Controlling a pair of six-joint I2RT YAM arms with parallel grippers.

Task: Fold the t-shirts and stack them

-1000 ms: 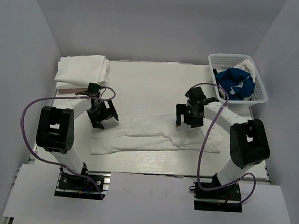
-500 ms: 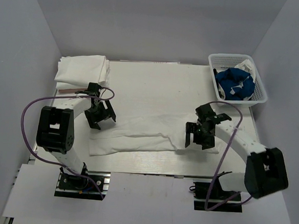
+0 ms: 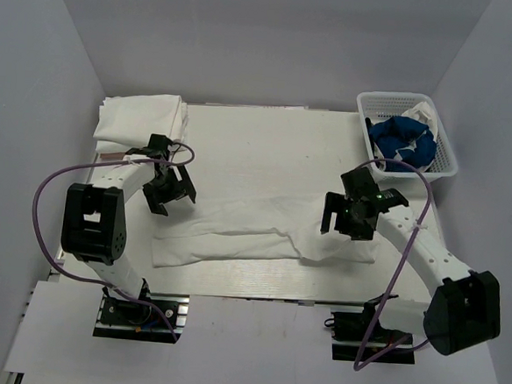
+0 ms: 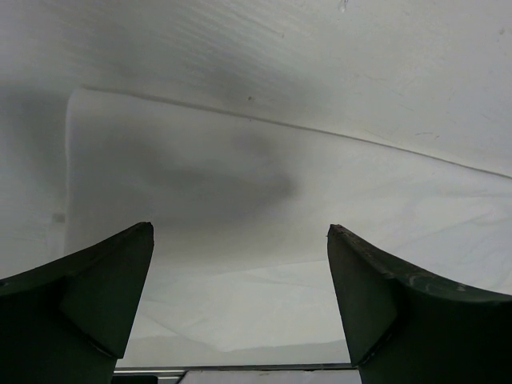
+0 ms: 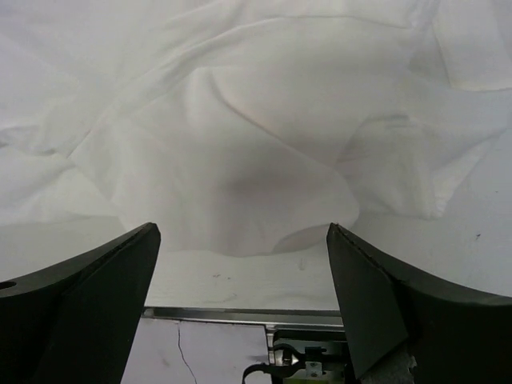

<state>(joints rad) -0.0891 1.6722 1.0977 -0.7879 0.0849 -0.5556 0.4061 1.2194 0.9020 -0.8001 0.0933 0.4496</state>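
While both arms reach out over the table point(image 3: 268, 149), a white t-shirt point(image 3: 253, 237) lies spread in a long, wrinkled band across its near half. The left gripper point(image 3: 172, 200) hangs above the far edge of the shirt's left end, jaws spread wide with nothing between them; its wrist view shows smooth cloth and a straight edge below. The right gripper point(image 3: 343, 226) hangs over the rumpled right end, likewise gaping and empty, with bunched folds under it. Folded white t-shirts point(image 3: 142, 118) sit stacked at the table's far left corner. At the far right, a white lattice basket point(image 3: 372, 103) holds a crumpled blue t-shirt point(image 3: 402, 142)
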